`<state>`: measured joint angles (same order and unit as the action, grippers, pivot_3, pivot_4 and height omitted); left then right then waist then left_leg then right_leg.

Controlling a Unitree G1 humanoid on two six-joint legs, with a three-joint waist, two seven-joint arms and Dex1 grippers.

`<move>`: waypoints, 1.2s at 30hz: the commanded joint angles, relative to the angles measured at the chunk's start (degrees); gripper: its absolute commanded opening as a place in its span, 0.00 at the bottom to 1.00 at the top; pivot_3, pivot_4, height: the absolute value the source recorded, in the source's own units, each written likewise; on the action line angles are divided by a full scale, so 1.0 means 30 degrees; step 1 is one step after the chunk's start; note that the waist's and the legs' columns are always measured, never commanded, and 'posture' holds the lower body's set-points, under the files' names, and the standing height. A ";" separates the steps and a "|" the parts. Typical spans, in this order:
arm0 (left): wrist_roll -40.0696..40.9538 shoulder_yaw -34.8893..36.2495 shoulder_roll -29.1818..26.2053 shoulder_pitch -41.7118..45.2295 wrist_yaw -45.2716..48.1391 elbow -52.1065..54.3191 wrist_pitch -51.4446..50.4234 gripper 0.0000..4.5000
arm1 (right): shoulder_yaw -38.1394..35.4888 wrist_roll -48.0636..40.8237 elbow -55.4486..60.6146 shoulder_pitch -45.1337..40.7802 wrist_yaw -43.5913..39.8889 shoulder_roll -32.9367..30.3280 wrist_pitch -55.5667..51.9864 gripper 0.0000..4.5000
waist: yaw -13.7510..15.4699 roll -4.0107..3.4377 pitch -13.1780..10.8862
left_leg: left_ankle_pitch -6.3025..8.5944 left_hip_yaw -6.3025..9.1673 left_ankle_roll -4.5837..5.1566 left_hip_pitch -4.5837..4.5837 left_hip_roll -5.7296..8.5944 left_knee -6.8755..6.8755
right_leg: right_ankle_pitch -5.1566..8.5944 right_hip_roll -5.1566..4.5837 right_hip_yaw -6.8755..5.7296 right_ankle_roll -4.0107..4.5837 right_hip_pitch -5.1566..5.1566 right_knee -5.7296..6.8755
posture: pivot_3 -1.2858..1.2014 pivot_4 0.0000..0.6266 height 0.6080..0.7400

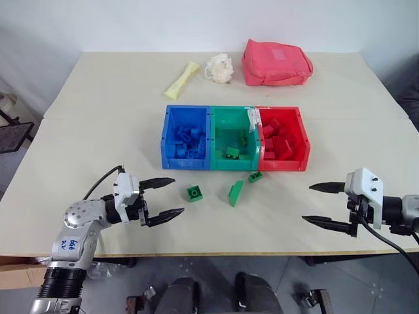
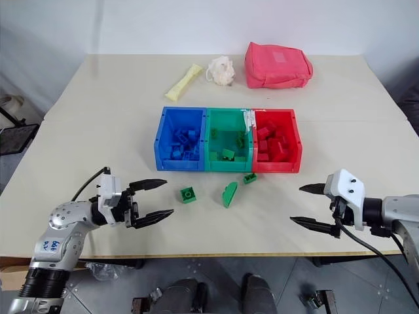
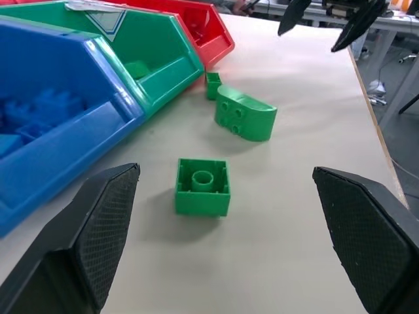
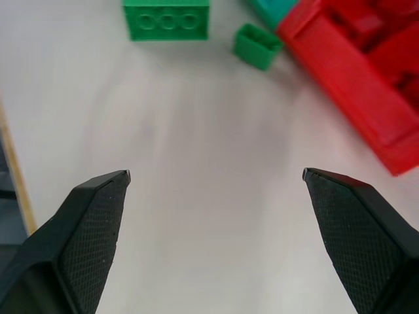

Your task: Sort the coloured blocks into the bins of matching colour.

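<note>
- The blue open-topped plastic bin is cut off by the left wrist view's edge.
- The red plastic bin runs off the right wrist view's edge.
- Piled red studded bricks overlap; their number cannot be told.

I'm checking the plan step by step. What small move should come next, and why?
Probably ease the open left gripper forward around the small green block. That block lies on the table just ahead of its fingers, outside the green bin, and the right gripper is farther off.
</note>
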<state>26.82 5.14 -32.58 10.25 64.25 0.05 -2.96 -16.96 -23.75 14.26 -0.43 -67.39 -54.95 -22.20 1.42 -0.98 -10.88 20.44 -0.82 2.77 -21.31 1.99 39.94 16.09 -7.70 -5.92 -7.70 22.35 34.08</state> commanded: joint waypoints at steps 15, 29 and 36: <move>0.0451 0.0274 -0.0111 -0.0051 0.1187 0.0556 0.0713 1.00 | 0.3968 0.2229 0.1158 -0.1698 0.9209 0.6912 -0.1436 0.98 | -0.0024 -0.0001 0.0001 | -0.0002 0.0016 0.0003 -0.0007 0.0040 -0.0005 | 0.0000 0.0046 -0.0001 0.0000 0.0026 0.0081 | 0.52 0.24 1.00; 0.0444 0.0217 -0.0125 0.0285 0.1214 0.0620 0.0483 1.00 | 0.6050 0.3690 -0.0960 -0.3410 1.1176 0.9591 -0.0968 0.98 | -0.0094 -0.0003 0.0002 | -0.0009 0.0012 0.0017 -0.0002 0.0060 -0.0006 | 0.0001 0.0066 -0.0018 0.0001 0.0041 0.0127 | 0.52 0.24 1.00; 0.0348 0.0175 0.0014 0.0396 0.1060 0.0484 0.0489 1.00 | 0.6212 0.3851 -0.1861 -0.3970 1.1377 1.0010 -0.0661 0.95 | -0.0184 -0.0002 0.0003 | -0.0009 0.0010 0.0017 0.0006 0.0060 -0.0005 | 0.0001 0.0069 -0.0021 0.0001 0.0041 0.0141 | 0.52 0.24 1.00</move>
<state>26.95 5.27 -32.54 10.86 67.57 -0.03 -1.83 1.78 -12.47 9.10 -12.23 -34.10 -25.21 -24.63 0.87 -0.99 -10.87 20.41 -0.79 2.82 -21.29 2.16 39.92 16.09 -7.49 -5.98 -7.70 22.47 34.51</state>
